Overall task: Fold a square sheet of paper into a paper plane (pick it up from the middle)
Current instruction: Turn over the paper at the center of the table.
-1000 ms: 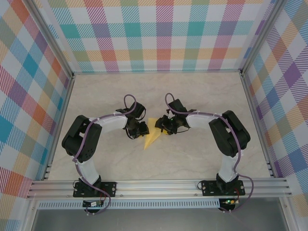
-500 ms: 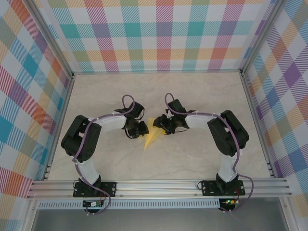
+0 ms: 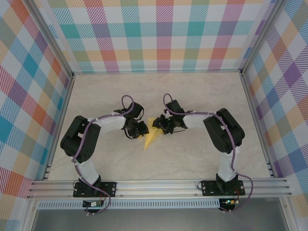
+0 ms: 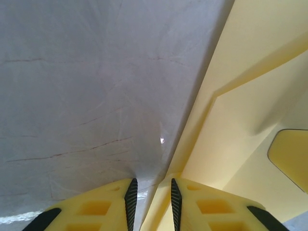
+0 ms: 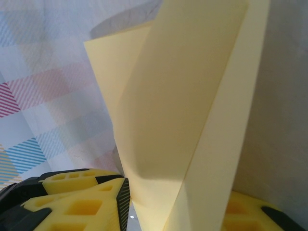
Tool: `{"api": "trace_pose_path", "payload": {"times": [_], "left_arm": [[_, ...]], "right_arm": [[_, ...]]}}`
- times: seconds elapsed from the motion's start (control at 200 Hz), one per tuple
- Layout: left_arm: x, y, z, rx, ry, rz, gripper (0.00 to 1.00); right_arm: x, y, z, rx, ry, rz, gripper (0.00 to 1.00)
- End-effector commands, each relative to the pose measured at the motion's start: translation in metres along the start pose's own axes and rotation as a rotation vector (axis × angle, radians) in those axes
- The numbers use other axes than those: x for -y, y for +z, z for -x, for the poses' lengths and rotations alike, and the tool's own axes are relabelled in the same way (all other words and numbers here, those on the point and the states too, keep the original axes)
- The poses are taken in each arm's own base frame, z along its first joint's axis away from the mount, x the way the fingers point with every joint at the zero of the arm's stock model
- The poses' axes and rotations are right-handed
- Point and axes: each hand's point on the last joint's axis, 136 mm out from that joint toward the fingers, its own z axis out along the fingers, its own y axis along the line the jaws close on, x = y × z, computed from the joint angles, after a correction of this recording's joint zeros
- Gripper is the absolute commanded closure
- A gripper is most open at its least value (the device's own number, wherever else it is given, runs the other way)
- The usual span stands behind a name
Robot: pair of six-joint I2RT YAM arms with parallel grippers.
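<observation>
1. From above, the paper plane (image 3: 151, 138) lies on the pale table (image 3: 202, 96) between my two arms, its point toward the near edge. My left gripper (image 3: 142, 129) sits just beside its left edge, and my right gripper (image 3: 158, 126) is at its wide far end.
2. At my left wrist, my left gripper (image 4: 150, 192) is narrow, with a slim gap between the pads. The edge of the paper plane (image 4: 231, 120) runs into that gap. The table (image 4: 72, 96) fills the left side.
3. At my right wrist, my right gripper (image 5: 180, 192) is set wide. A flap of the paper plane (image 5: 183, 96) stands tilted between my fingers (image 5: 77, 202), but I cannot tell whether they press it. A checked wall (image 5: 38, 96) is behind.
</observation>
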Motion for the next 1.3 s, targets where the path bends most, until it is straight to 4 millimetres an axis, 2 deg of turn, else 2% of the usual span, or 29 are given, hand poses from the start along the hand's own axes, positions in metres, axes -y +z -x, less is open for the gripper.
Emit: {"api": "trace_pose_path", "payload": {"times": [0.0,0.155,0.255,0.385,0.48,0.58,0.73,0.81,0.9,1.035,1.12,1.295], "left_arm": [[-0.008,-0.004,-0.005,-0.003,-0.03,0.01,0.72],[-0.006,-0.011,-0.004,0.021,-0.034,-0.004,0.71],[-0.007,-0.025,-0.003,0.064,-0.032,-0.002,0.7],[-0.01,-0.055,-0.002,0.165,-0.033,-0.011,0.68],[-0.025,-0.078,-0.006,0.245,-0.048,0.018,0.66],[-0.044,-0.1,-0.012,0.332,-0.076,0.041,0.64],[-0.062,-0.12,-0.021,0.425,-0.107,0.006,0.6],[-0.074,-0.127,-0.025,0.466,-0.137,0.017,0.55],[-0.084,-0.133,-0.028,0.504,-0.16,0.01,0.52],[-0.094,-0.143,-0.032,0.555,-0.204,0.0,0.49],[-0.099,-0.148,-0.034,0.577,-0.211,0.004,0.48],[-0.103,-0.155,-0.038,0.589,-0.215,0.007,0.46]], "right_arm": [[-0.016,0.005,0.002,-0.007,-0.068,0.048,0.67],[-0.02,0.008,0.005,-0.015,-0.094,0.049,0.76],[-0.028,0.003,0.005,-0.017,-0.135,0.06,0.85],[-0.04,-0.012,0.004,-0.018,-0.216,0.024,0.93],[-0.046,-0.032,0.002,-0.009,-0.295,-0.046,0.95],[-0.033,-0.059,0.003,0.023,-0.364,-0.257,0.95],[0.002,-0.113,0.01,0.091,-0.471,-0.759,0.94],[0.008,-0.142,0.015,0.145,-0.525,-1.01,0.94],[0.006,-0.152,0.013,0.161,-0.56,-1.175,0.94],[0.0,-0.124,0.004,0.101,-0.582,-1.238,0.92],[-0.006,-0.088,-0.008,0.026,-0.573,-1.194,0.9],[-0.034,-0.018,-0.041,-0.055,-0.608,-1.067,0.8]]}}
